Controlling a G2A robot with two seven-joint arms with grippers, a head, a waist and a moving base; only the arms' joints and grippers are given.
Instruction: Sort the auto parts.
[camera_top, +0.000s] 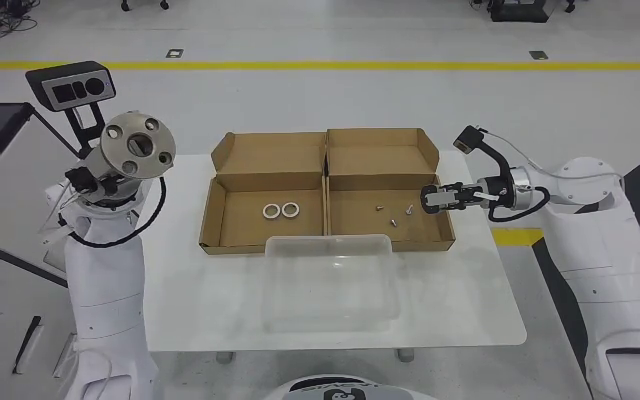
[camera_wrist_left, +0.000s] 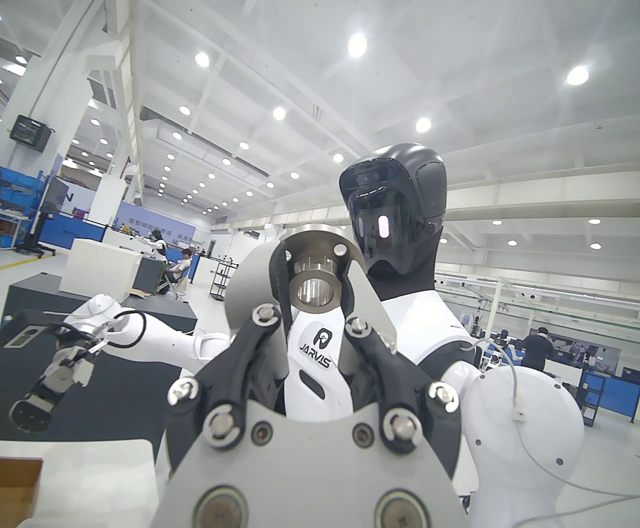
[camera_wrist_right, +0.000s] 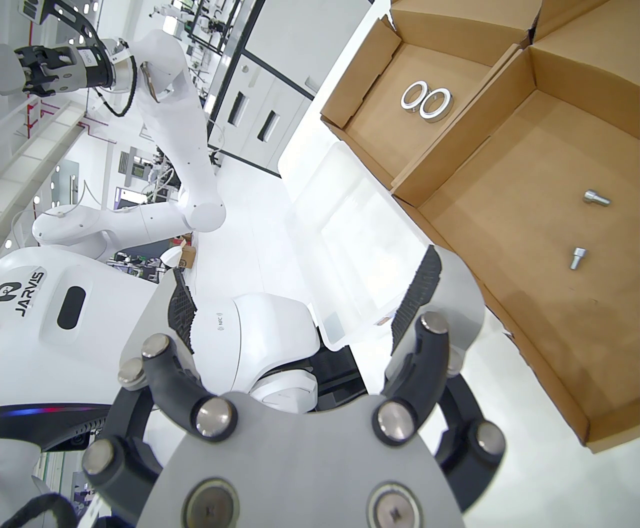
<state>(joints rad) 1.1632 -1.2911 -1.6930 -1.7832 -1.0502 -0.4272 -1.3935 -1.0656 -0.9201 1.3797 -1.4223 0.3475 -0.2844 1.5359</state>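
The left claw (camera_wrist_left: 312, 272) is clamped on a round silver metal flange with a hollow centre hub and bolt holes (camera_wrist_left: 311, 287). Its black fingers (camera_wrist_left: 279, 280) press on either side of the hub. From above, the flange is held up with its face toward the camera, near the 10 o'clock corner of the white tabletop (camera_top: 470, 300) and well apart from the boxes.

Two open brown cardboard boxes stand side by side, touching, at the 12 o'clock half of the tabletop. The left box (camera_top: 235, 215) has two silver-white metal rings (camera_top: 281, 210) lying flat and touching each other near the middle of its floor. The right box (camera_top: 350, 215) has a few small silver bolts (camera_top: 396, 221) scattered near the middle of its floor.

The right claw (camera_top: 428, 198) hangs over the 3 o'clock end of the right box, just beside the nearest bolt. Its jaws are spread wide with nothing between them.

A clear rectangular plastic bin (camera_top: 330, 240) sits just at 6 o'clock of the boxes, touching or nearly touching their front walls.
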